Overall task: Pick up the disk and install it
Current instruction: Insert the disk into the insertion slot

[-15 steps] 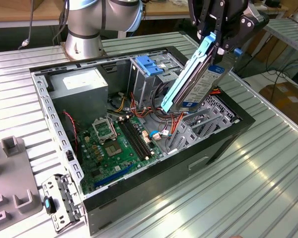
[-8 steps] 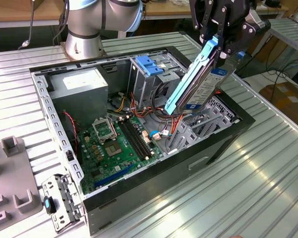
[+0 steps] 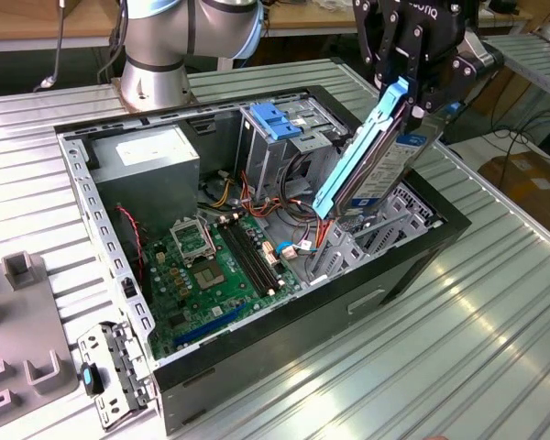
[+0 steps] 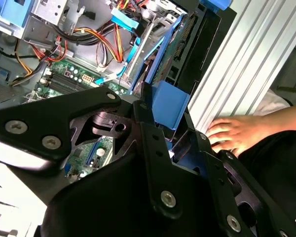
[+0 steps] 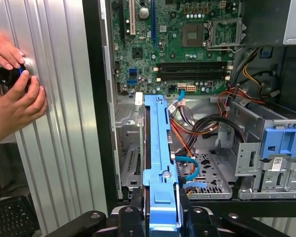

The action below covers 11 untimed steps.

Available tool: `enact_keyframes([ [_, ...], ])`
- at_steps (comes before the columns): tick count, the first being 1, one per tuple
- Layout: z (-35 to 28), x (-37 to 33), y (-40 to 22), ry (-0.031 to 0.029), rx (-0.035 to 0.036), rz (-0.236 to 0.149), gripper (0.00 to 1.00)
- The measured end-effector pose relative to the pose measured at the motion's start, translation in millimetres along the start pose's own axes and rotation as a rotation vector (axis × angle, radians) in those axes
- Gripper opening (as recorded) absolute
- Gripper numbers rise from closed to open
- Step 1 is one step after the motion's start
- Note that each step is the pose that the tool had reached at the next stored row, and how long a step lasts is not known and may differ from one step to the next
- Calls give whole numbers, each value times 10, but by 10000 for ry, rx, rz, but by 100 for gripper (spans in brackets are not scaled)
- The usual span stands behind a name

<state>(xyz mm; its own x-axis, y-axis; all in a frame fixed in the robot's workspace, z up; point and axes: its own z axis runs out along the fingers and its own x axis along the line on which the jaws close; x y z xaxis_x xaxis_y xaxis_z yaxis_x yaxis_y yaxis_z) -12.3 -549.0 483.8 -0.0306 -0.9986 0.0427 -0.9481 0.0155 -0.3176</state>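
Gripper (image 3: 406, 92) clamped tight on the disk's (image 3: 371, 160) upper end. The disk hangs steeply tilted over the open computer case (image 3: 96, 215). Its pale label (image 3: 399, 160) is partly covered and the print can't be made out, and a person's hand (image 4: 234, 133) beside the case is cut off.

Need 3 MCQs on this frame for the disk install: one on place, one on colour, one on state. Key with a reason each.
1. Relative to the open black computer case, the silver-grey metal disk is: A lying flat on its floor; B held tilted over its side at the exterior view's right; C lying beside it.
2. The disk's plastic rails are: A red; B yellow; C blue.
3. The black claw is: A shut on the disk; B open, clear of it; C open around it.
Key: 1 B, the disk slants over the bay area. 2 C, bright blue in both wrist views. 3 A, it clamps the rail's top end.
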Motion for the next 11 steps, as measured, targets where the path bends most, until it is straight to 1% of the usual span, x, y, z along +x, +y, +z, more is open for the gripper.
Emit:
enact_keyframes([
  [2,25,15,9,0,48,3,37],
  [3,42,26,14,-1,92,4,37],
  [5,64,29,22,0,215,11,37],
  [6,68,29,23,-2,265,13,37],
  [8,81,29,27,-7,451,23,37],
  [11,95,28,32,-9,617,31,37],
])
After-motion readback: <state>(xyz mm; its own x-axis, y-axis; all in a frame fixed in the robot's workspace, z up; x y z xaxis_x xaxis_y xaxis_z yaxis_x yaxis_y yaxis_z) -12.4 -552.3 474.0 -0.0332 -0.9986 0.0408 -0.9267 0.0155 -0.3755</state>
